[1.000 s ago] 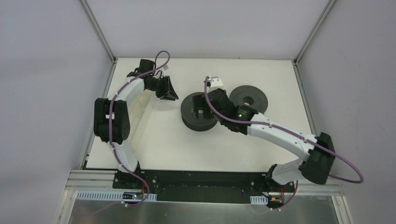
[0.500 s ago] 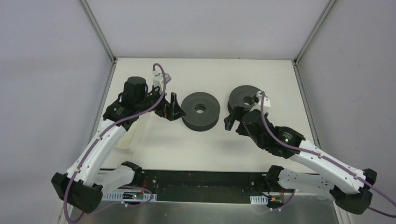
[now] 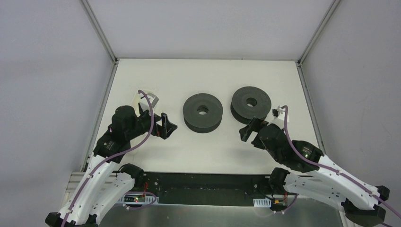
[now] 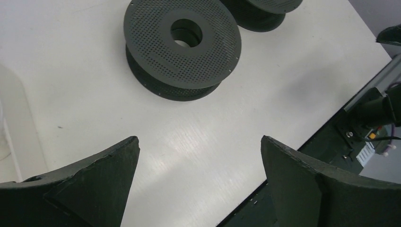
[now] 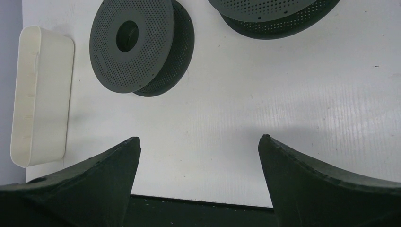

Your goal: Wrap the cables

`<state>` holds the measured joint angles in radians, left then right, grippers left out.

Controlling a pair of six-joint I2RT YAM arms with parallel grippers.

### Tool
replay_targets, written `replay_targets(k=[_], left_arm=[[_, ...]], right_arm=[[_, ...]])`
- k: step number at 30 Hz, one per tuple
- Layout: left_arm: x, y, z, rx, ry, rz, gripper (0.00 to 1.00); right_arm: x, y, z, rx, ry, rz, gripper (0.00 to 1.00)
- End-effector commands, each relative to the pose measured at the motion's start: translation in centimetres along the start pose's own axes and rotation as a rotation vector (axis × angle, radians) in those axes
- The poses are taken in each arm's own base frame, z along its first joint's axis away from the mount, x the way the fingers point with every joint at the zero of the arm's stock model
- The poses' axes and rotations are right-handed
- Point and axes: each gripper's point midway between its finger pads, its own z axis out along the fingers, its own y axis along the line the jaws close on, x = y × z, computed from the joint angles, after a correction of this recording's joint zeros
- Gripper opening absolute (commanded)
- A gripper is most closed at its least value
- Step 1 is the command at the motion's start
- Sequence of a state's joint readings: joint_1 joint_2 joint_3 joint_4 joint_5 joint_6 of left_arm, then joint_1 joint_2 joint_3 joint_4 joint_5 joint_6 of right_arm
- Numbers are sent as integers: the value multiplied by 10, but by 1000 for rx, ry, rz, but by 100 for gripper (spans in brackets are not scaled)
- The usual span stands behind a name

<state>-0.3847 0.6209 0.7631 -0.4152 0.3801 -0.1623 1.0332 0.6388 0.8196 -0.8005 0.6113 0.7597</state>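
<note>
Two dark perforated spools lie flat on the white table: the left spool [image 3: 203, 112] [image 4: 213, 47] [image 5: 151, 28] and the right spool [image 3: 251, 103] [image 4: 265, 12] [image 5: 269, 16]. Loose purple cables show along both arms in the top view. My left gripper [image 3: 168, 126] [image 4: 199, 139] hovers open to the left of the left spool, with only bare table between its fingers. On the near side of the right spool my right gripper [image 3: 249, 128] [image 5: 200, 137] also stands open and holds nothing. Neither gripper touches a spool.
A cream-white oblong bin [image 5: 42, 94] stands at the table's left side, mostly under the left arm in the top view. The black base rail [image 3: 203, 182] runs along the near edge. Grey walls enclose the table on three sides.
Both arms have drawn back toward the near edge, away from the spools. The left gripper has opened. The right gripper, earlier over the left spool, now sits near the right spool.
</note>
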Motion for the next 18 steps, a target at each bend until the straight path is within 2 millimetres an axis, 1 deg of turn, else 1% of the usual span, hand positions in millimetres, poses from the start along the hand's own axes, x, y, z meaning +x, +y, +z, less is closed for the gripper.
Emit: replay_targets(k=[1, 7, 12, 18], left_arm=[[-15, 20, -2, -112, -91, 10, 99], [-14, 21, -7, -122, -110, 45, 99], [-13, 21, -6, -118, -100, 44, 99], [-12, 24, -6, -127, -100, 43, 99]], right_arm=[[-3, -3, -1, -5, -29, 19, 99], [-7, 3, -1, -20, -39, 21, 99], [-5, 9, 2, -47, -33, 18, 99], [-5, 9, 6, -41, -44, 7, 99]])
